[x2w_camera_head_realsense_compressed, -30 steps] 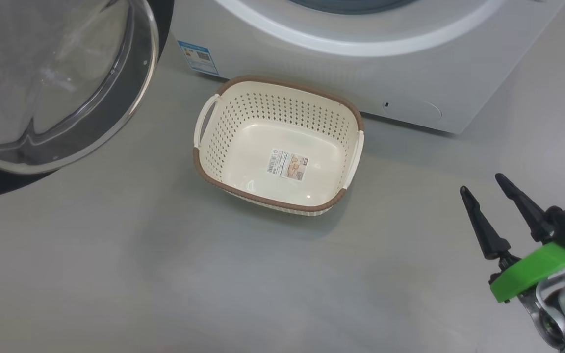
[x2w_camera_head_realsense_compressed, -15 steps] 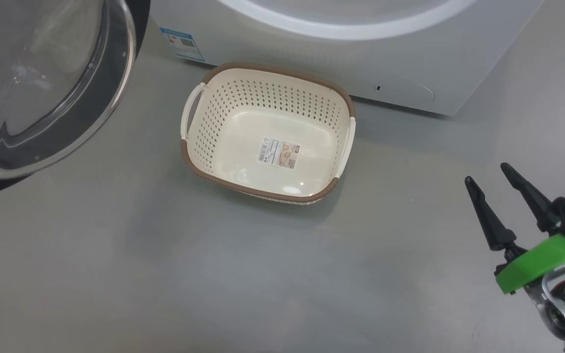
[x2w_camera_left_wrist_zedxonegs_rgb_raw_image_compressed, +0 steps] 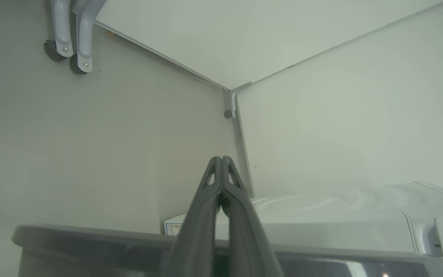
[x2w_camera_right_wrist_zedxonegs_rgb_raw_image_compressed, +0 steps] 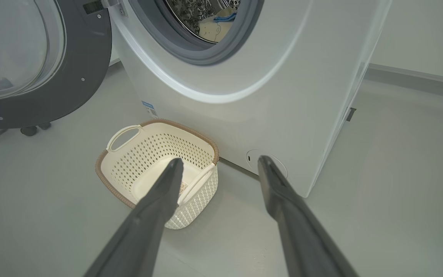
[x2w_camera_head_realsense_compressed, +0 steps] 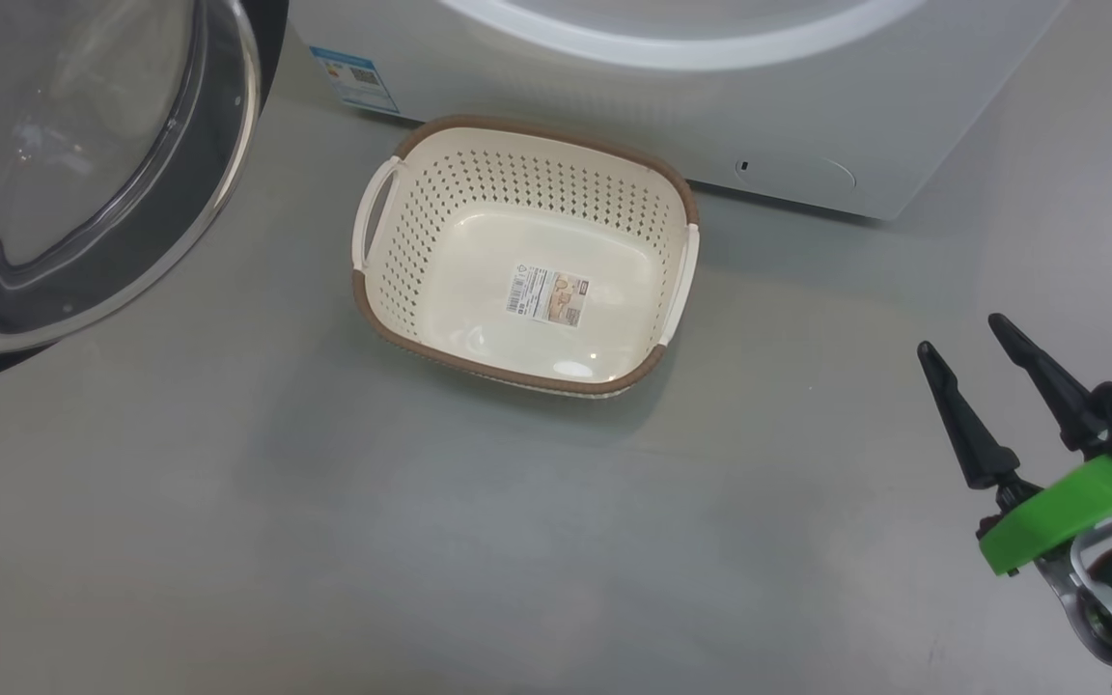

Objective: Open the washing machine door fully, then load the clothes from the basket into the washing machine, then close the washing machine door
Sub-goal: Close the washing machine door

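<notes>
The cream basket (x2w_camera_head_realsense_compressed: 421,241) with a brown rim stands empty on the floor before the white washing machine (x2w_camera_head_realsense_compressed: 614,116), with just a label (x2w_camera_head_realsense_compressed: 546,296) on its bottom. The washing machine door (x2w_camera_head_realsense_compressed: 64,145) hangs swung open at the upper left. In the right wrist view, pale yellow clothes (x2w_camera_right_wrist_zedxonegs_rgb_raw_image_compressed: 214,30) with blue trim lie inside the steel drum, above the basket (x2w_camera_right_wrist_zedxonegs_rgb_raw_image_compressed: 137,161). My right gripper (x2w_camera_head_realsense_compressed: 959,335) hovers open and empty to the right of the basket. My left gripper (x2w_camera_left_wrist_zedxonegs_rgb_raw_image_compressed: 220,158) is shut, empty, just above the door's dark rim (x2w_camera_left_wrist_zedxonegs_rgb_raw_image_compressed: 90,246).
Grey floor spreads around the basket. A blue sticker (x2w_camera_head_realsense_compressed: 355,79) marks the washer's lower left corner. In the left wrist view, white wall panels meet in a corner behind the washer's top (x2w_camera_left_wrist_zedxonegs_rgb_raw_image_compressed: 340,215), and two grey caster legs (x2w_camera_left_wrist_zedxonegs_rgb_raw_image_compressed: 71,42) stand at the upper left.
The head camera has shifted, so basket and washer sit slightly higher and further left in the view. The right gripper stays open in nearly the same spot.
</notes>
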You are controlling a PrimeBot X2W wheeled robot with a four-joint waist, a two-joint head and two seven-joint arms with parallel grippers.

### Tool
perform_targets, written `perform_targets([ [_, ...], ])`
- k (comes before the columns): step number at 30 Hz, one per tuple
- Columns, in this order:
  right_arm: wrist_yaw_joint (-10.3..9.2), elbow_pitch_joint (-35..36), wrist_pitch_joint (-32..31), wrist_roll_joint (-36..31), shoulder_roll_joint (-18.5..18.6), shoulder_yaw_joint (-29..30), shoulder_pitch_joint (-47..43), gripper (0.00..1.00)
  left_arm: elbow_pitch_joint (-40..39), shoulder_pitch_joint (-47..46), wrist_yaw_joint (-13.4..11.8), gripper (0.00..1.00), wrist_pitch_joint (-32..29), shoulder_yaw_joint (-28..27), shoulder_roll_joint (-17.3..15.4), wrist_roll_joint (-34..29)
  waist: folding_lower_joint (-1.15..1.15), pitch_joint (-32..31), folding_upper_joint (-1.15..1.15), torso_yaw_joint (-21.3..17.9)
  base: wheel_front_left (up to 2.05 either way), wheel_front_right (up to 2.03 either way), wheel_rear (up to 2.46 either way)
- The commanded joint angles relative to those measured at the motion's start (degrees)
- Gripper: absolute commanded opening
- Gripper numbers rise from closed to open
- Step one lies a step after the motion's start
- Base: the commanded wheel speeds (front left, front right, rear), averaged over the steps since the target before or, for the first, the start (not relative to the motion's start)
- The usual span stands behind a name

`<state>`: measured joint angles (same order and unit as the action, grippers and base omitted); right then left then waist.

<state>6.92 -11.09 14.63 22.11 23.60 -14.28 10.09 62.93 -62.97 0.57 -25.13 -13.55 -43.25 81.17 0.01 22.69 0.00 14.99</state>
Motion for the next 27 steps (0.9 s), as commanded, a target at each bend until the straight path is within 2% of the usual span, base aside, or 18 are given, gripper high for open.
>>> perform_targets([
  [1,0.57,1.66,0.37,-0.34,1.53,-0.61,0.58,1.00,-1.37,-1.08,0.60,0.00,-0.54,-0.45,-4.39,-0.52,-0.01,-0.11,0.00,0.02,0.00,0.00,0.00],
  [6,0.57,1.24,0.37,-0.30,1.10,-1.11,0.79,1.00,-0.17,-1.86,2.33,0.00,-5.35,0.78,-4.20,-0.36,-0.01,-1.01,0.00,0.13,0.00,0.00,0.00],
  [16,0.57,0.55,0.37,-0.15,0.48,-1.09,0.18,1.00,1.52,-2.14,5.26,0.00,-11.05,2.45,-3.05,-0.20,-0.01,-3.29,0.00,0.98,0.00,0.00,0.00],
  [27,0.57,-0.04,0.37,-0.11,-0.93,-1.61,-0.41,1.00,0.97,-1.30,6.76,0.00,-15.97,3.70,-0.77,0.56,-0.01,-6.07,0.00,1.96,0.00,0.00,0.00],
])
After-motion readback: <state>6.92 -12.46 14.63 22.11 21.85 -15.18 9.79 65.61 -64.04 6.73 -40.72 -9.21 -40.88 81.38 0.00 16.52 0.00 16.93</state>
